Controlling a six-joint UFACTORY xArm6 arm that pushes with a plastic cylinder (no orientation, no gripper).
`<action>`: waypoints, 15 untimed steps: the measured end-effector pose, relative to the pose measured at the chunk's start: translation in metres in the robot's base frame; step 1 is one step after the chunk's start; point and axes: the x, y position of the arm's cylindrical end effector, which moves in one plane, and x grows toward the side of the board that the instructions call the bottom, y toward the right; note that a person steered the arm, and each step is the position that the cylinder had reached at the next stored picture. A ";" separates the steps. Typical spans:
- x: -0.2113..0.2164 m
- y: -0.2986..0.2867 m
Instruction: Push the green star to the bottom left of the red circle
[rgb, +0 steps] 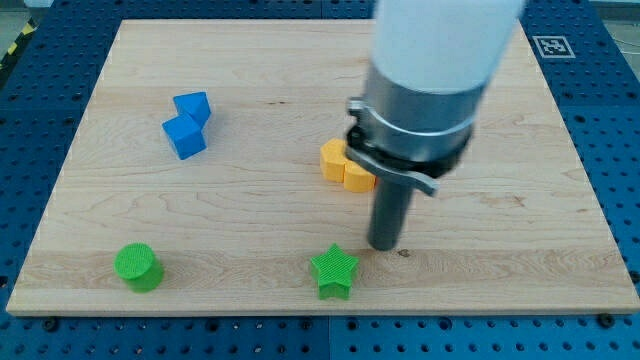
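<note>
My tip (384, 246) rests on the wooden board (90, 220) at lower centre of the frame, just above and right of the green star (333, 271), close to it though contact cannot be judged; the rod has no jaws. No red circle shows. A green cylinder (136, 266) sits lower left, a blue block (187, 124) upper left, and an orange block (343, 164) at centre, partly behind the arm.

My tip (384, 246) sits just upper right of the star (333, 272), cylinder (137, 266) far lower left, cube pair (187, 124) upper left.
</note>
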 end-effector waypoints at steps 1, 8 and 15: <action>-0.032 -0.056; 0.051 -0.044; 0.061 -0.020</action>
